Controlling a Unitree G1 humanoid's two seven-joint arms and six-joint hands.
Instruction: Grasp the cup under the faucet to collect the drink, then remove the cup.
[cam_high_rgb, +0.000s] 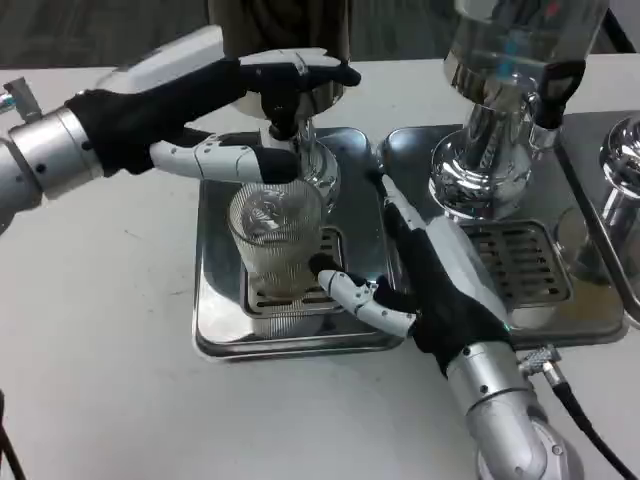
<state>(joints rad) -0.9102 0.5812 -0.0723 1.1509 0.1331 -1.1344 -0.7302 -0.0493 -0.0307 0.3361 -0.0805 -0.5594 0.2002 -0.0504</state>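
I see the clear ribbed cup (276, 245) standing on the drip tray (215, 300), right under the faucet (300, 120). My left hand (215, 105) reaches over the faucet, fingers around it. My right hand (425, 275) lies beside the cup with fingers spread; one fingertip looks like it touches the cup's bottom, not gripping.
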